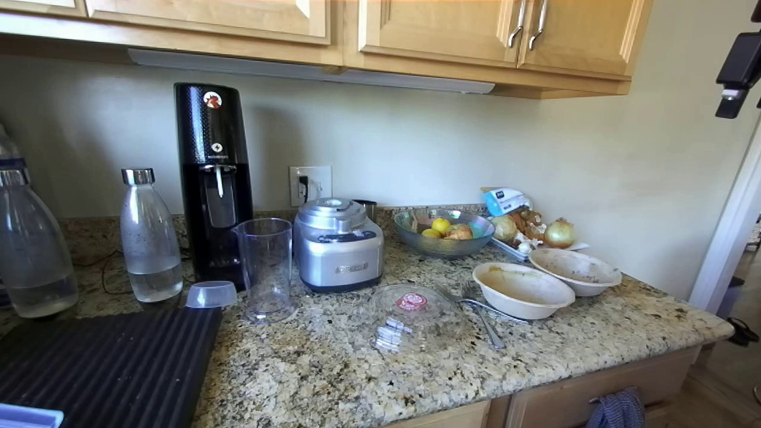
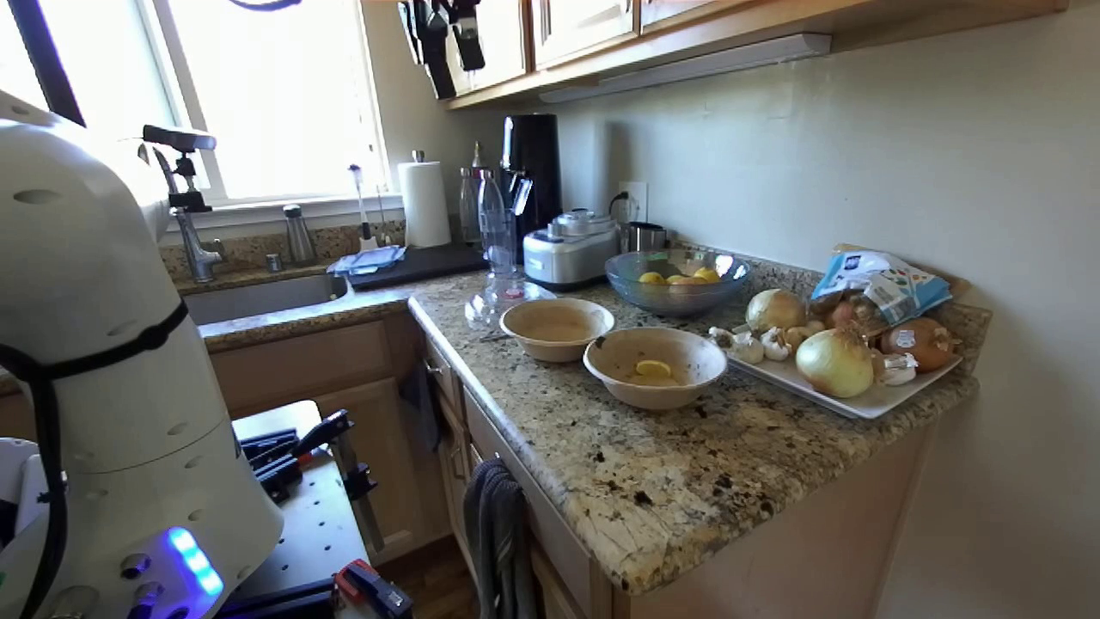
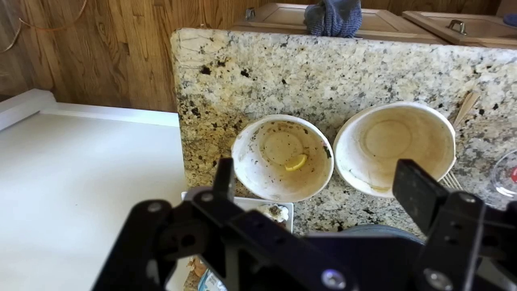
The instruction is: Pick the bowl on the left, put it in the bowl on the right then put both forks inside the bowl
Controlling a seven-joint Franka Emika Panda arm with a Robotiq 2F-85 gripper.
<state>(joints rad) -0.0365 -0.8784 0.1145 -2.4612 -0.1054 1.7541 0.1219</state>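
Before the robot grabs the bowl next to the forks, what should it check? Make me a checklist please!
1. Gripper open: ok, jaws wide apart, holding nothing.
2. Fork-side bowl upright: ok, standing on the granite countertop.
3. Neighbouring bowl empty, ready to receive it: not ok, a lemon wedge lies inside.
4. Forks not touching the bowl to be lifted: cannot tell, it hides part of them in the wrist view.
5. Gripper lined up for grabbing: not ok, it is still high above the bowls.
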